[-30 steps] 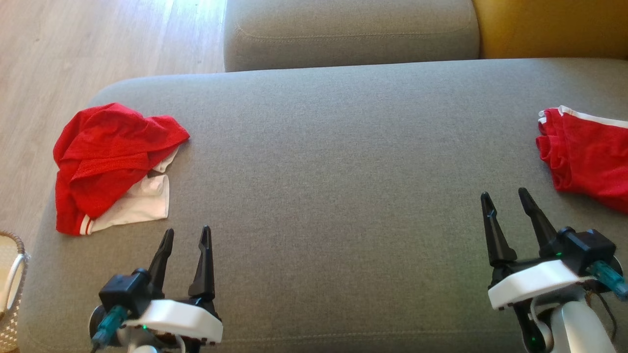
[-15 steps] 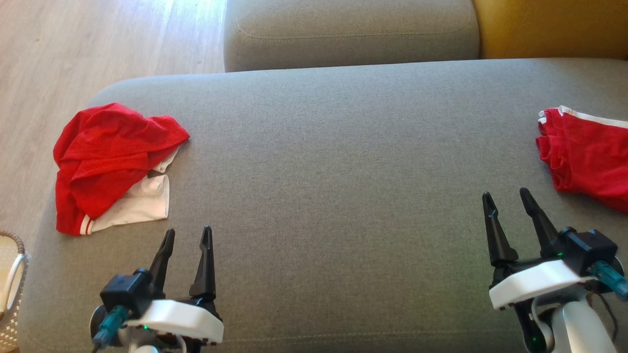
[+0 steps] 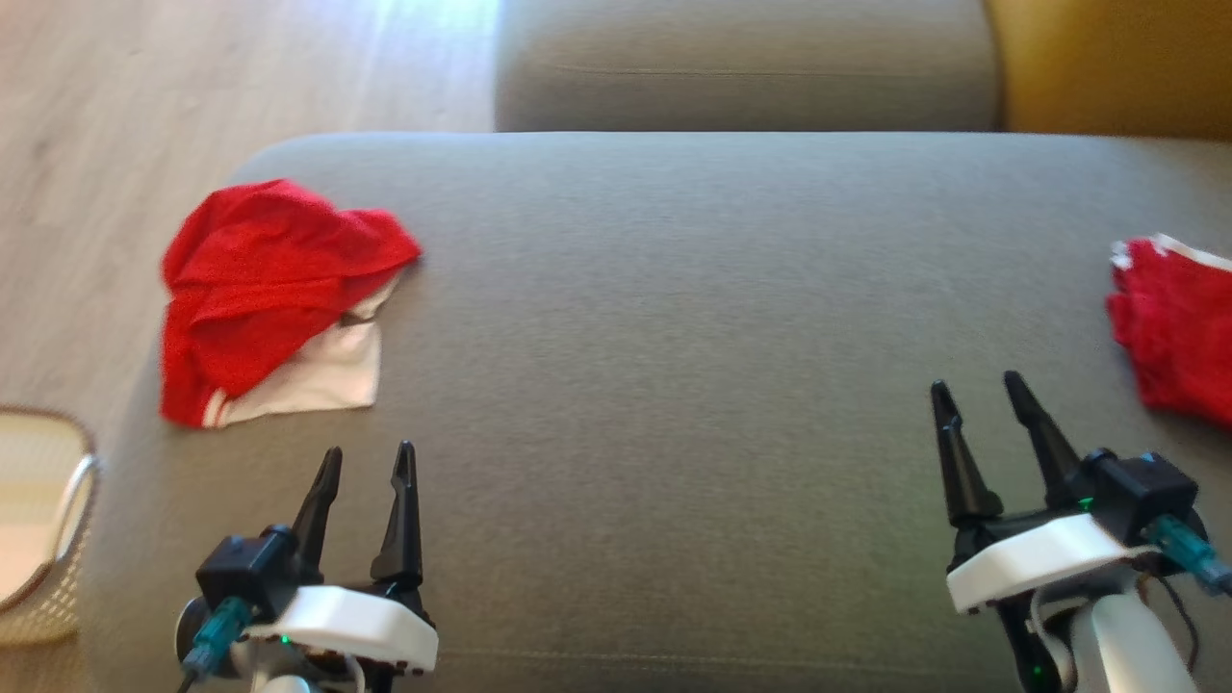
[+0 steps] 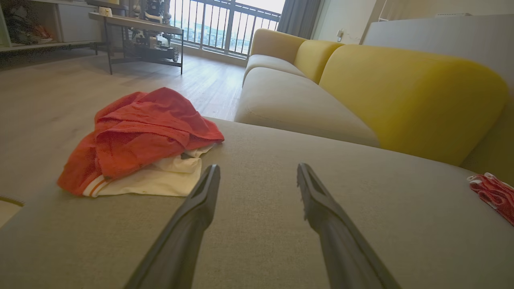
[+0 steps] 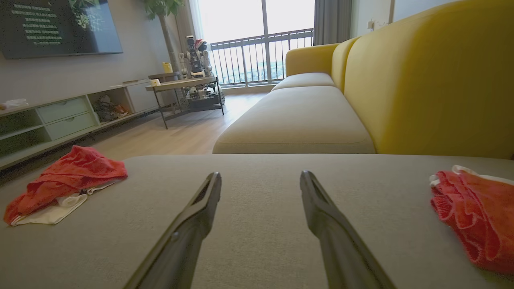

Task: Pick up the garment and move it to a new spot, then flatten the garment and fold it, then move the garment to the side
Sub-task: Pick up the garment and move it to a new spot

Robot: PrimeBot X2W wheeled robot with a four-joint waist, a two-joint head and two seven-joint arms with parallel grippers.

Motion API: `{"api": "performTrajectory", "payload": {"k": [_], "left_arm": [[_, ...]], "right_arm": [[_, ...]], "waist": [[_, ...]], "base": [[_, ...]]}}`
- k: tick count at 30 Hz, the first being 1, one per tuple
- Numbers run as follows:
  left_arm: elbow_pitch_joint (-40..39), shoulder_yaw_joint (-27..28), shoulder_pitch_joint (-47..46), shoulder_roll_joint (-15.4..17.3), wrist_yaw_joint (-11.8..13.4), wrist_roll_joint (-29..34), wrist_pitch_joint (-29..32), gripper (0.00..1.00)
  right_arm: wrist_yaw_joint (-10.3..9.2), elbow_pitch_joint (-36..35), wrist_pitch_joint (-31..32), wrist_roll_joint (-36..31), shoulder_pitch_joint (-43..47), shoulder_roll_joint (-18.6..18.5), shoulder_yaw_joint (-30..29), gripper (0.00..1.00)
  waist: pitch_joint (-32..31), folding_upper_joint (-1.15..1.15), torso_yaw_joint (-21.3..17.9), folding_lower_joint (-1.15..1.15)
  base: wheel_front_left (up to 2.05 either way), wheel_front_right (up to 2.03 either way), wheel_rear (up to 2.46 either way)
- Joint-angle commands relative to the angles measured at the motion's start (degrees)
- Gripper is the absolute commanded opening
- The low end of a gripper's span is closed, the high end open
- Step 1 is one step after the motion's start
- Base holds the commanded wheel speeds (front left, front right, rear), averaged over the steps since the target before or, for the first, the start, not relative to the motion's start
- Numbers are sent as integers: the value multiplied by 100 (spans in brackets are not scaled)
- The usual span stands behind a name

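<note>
Head view, as I read it: the crumpled red garment (image 3: 279, 289) lies at the left end of the grey cushion (image 3: 674, 337), toward its far corner, with a white part (image 3: 322, 375) showing on the near side.

Partner: And your pincers?

Me: Both are spread wide and hold nothing. My left pincer (image 3: 371, 449) hovers over the cushion's near edge, just short of the garment. My right pincer (image 3: 975, 381) is over the near edge toward the cushion's right end, well apart from it.

Partner: There's red cloth at the right end too.

Me: Yes, another red cloth (image 3: 1169, 327). It looks tidier, so I judge the left heap is the one to lift.

Partner: How would you take it well?

Me: Reach forward with the left and come down on the raised red fold, not the flat white hem. Pinch enough layers that nothing trails, then lift clear before carrying it to the cushion's bare middle. The heap sits near the cushion's left edge, so a sideways shove could tip it toward the basket (image 3: 38, 539).
</note>
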Motion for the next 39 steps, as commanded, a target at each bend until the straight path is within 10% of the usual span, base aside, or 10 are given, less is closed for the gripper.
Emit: {"api": "performTrajectory", "payload": {"k": [1,20,39], "left_arm": [[-163,224,-301,-6,-16,52,-34,100],[-287,517,-91,-6,-112,256,-34,100],[-376,914,-23,21,-258,480,-34,100]], "right_arm": [[-2,-244,-53,56,-51,2,223,100],[-2,-215,-53,290,29,2,733,100],[-2,-102,-53,305,-2,2,909,100]], "waist": [[-12,0,303,0],[-79,0,2106,0],[-125,0,2075,0]], "base": [[0,0,0],[0,0,0],[0,0,0]]}}
